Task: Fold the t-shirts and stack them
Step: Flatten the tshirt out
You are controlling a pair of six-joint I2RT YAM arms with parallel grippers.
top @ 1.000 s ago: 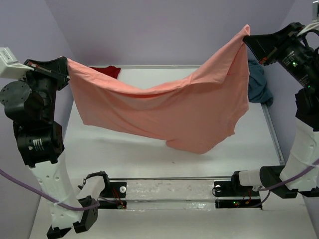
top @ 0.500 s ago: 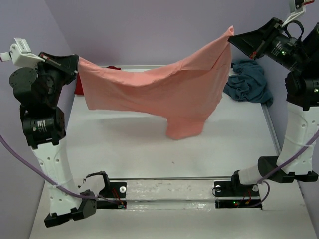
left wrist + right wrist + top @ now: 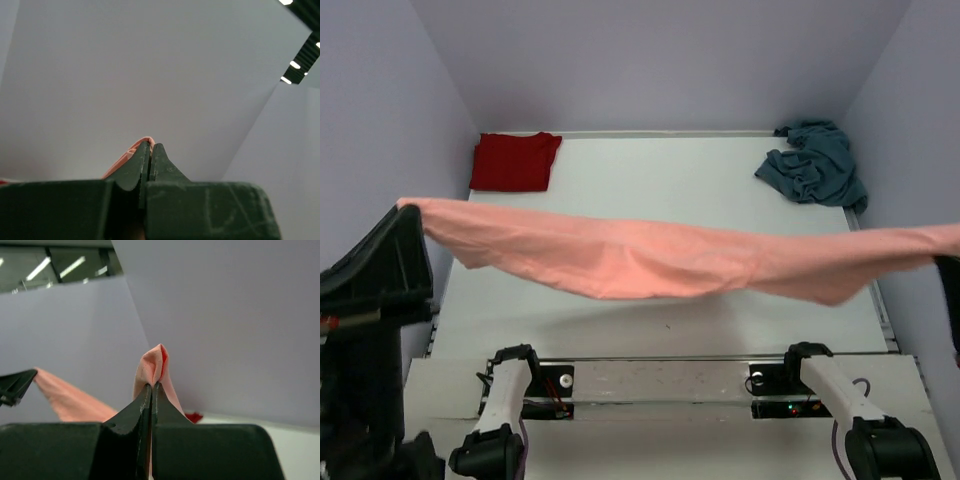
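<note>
The salmon-pink t-shirt [image 3: 650,260] hangs stretched wide in the air across the table, high and close to the top camera. My left gripper [image 3: 408,210] is shut on its left corner; the left wrist view shows the jaws [image 3: 150,146] pinched on a sliver of pink cloth [image 3: 131,150]. My right gripper [image 3: 152,386] is shut on the right corner, a pink fold [image 3: 156,364] poking above the tips; in the top view it sits at the right frame edge. The dark red t-shirt [image 3: 515,160] lies folded at back left. The teal-blue t-shirt [image 3: 812,172] lies crumpled at back right.
The white table [image 3: 660,190] is walled by lilac panels at the back and sides. The arm bases and a mounting rail [image 3: 660,378] run along the near edge.
Both arms have swung up and toward the camera, pulling apart. The pink shirt went from hanging in a deep drape to a taut, nearly flat band across the view.
</note>
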